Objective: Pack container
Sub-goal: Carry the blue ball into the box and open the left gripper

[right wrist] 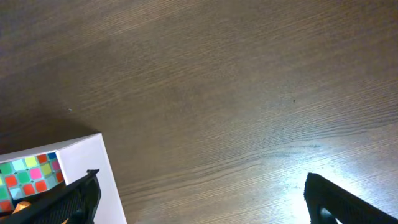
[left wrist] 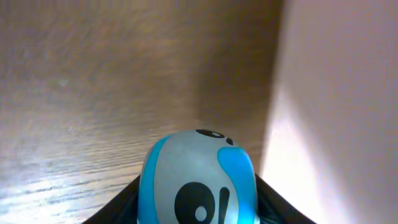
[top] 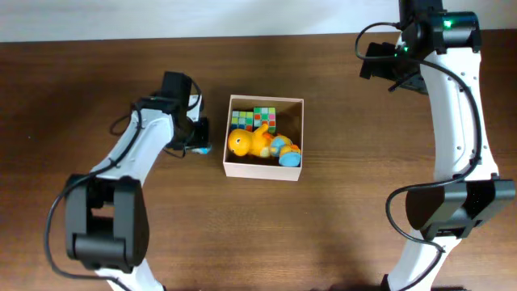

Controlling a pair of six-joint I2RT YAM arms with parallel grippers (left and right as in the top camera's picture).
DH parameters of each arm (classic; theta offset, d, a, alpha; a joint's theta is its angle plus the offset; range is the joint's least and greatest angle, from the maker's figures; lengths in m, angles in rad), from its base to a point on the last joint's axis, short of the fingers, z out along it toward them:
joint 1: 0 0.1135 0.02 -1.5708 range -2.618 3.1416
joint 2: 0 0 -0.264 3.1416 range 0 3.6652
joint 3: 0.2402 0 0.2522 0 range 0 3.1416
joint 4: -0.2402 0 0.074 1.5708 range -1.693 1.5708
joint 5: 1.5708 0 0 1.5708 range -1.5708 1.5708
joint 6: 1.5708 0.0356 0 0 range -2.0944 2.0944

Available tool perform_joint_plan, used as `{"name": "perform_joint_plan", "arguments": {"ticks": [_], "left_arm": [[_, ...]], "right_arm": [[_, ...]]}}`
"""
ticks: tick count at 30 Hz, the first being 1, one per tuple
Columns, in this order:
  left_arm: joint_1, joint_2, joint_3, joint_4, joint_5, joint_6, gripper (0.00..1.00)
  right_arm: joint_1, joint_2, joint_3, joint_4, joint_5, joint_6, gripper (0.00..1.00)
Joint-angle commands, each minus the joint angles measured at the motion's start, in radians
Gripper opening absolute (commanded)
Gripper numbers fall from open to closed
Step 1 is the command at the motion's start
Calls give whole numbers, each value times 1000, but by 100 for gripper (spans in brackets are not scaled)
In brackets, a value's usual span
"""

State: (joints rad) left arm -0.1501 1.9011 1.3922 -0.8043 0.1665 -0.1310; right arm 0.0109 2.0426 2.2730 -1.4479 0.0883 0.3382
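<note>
The container (top: 262, 172) (partly filled) flanks the blue-grey toy (left wrist: 199, 180).

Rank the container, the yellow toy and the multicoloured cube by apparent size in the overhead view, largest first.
1. Container, clearly largest.
2. Yellow toy.
3. Multicoloured cube.

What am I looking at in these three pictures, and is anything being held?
Two robot arms stand at a wooden table. One picture looks down from above; the other two come from cameras on the wrists. In the middle sits the container, holding a coloured cube, a yellow toy and a blue piece. The left gripper, beside the container's left wall, is closed on a round blue and grey toy. The right gripper is open and empty.
</note>
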Motion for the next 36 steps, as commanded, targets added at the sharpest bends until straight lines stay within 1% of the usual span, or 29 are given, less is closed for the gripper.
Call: {"name": "perform_joint_plan", "arguments": {"ticks": [1, 6, 9, 11, 15, 18, 27, 31, 36], "left_arm": [[2, -137, 51, -4, 128, 135, 47], [-8, -280, 58, 39, 283, 261, 47], [-53, -341, 58, 129, 289, 298, 48], [-108, -345, 58, 208, 278, 309, 52], [-195, -301, 58, 310, 227, 309, 52], [-246, -230, 58, 378, 187, 309, 51], [-302, -23, 58, 475, 189, 305, 51], [-325, 14, 58, 514, 193, 305, 50], [-350, 20, 58, 570, 192, 305, 50]], "right_arm": [[1, -34, 19, 0, 2, 8, 99], [1, -34, 19, 0, 2, 8, 99], [1, -34, 19, 0, 2, 8, 99], [1, -34, 19, 0, 2, 8, 99], [1, -34, 19, 0, 2, 8, 99], [1, -34, 19, 0, 2, 8, 99], [1, -34, 19, 0, 2, 8, 99], [1, -34, 19, 0, 2, 8, 99], [1, -34, 19, 0, 2, 8, 99]]}}
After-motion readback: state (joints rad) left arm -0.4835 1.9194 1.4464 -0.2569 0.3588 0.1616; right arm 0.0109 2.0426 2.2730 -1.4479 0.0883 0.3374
